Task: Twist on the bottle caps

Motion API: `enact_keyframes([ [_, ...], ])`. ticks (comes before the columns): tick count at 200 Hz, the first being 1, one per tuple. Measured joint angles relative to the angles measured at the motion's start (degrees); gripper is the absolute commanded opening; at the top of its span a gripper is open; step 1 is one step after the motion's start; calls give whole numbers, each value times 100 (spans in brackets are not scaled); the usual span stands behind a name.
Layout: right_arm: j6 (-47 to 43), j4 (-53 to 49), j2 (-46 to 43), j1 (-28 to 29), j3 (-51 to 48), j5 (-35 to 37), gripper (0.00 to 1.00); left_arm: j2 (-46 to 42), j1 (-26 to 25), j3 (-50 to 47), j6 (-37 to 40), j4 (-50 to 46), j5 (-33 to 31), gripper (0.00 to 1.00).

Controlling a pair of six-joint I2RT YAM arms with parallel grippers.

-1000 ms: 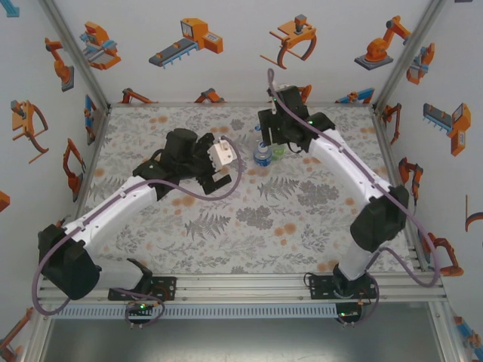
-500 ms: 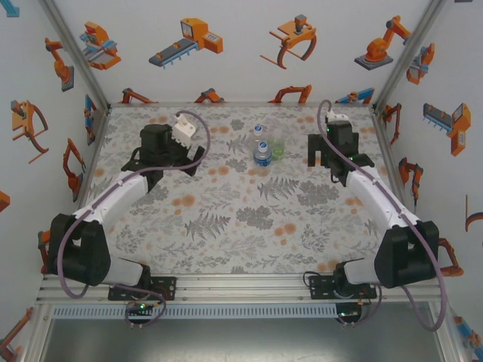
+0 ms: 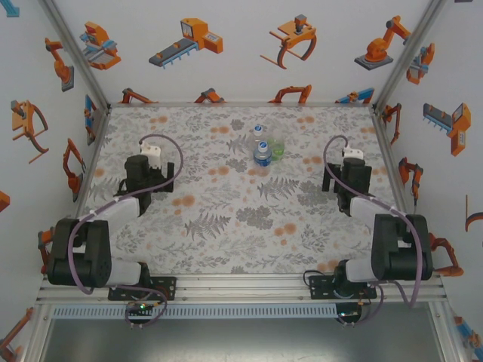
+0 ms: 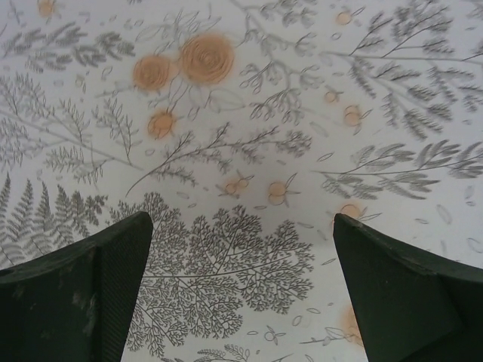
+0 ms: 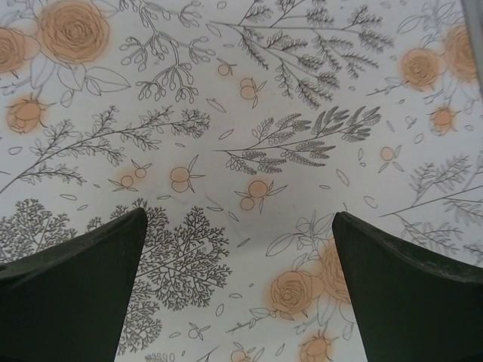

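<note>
Two claws hang over the flowered table (image 3: pixel 226 219), each with its two fingers spread wide. The left claw (image 4: pixel 241 222) and the right claw (image 5: pixel 240 219) both face down at the pattern. Three bottles stand in a tight cluster between the claws, farther out than both and well apart from either. The blue-label bottle (image 3: pixel 261 157) is nearest, the clear bottle (image 3: pixel 258 136) just behind it, and the green bottle (image 3: pixel 278 150) on the right claw's side. Two blue caps (image 3: pixel 262 145) top the blue-label and clear bottles; the green one's top is too small to tell.
</note>
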Motion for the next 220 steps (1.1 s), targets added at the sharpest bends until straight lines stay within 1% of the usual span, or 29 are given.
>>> enact_keyframes([
  [19, 39, 339, 177, -59, -44, -184, 99, 79, 101, -323, -61, 542, 31, 97],
  [44, 81, 1252, 319, -63, -238, -535, 99, 361, 190, -575, -140, 1375, 155, 97],
  [71, 85, 2068, 619, -105, -579, -763, 100, 595, 487, -804, -258, 2122, 546, 97],
  [85, 92, 2260, 697, -133, -737, -828, 99, 874, 597, -901, -306, 2594, 739, 97],
  [119, 101, 2586, 719, -140, -787, -885, 99, 988, 680, -896, -398, 2695, 994, 97],
  [220, 103, 2780, 719, -140, -787, -887, 99, 994, 697, -787, -627, 2721, 793, 97],
])
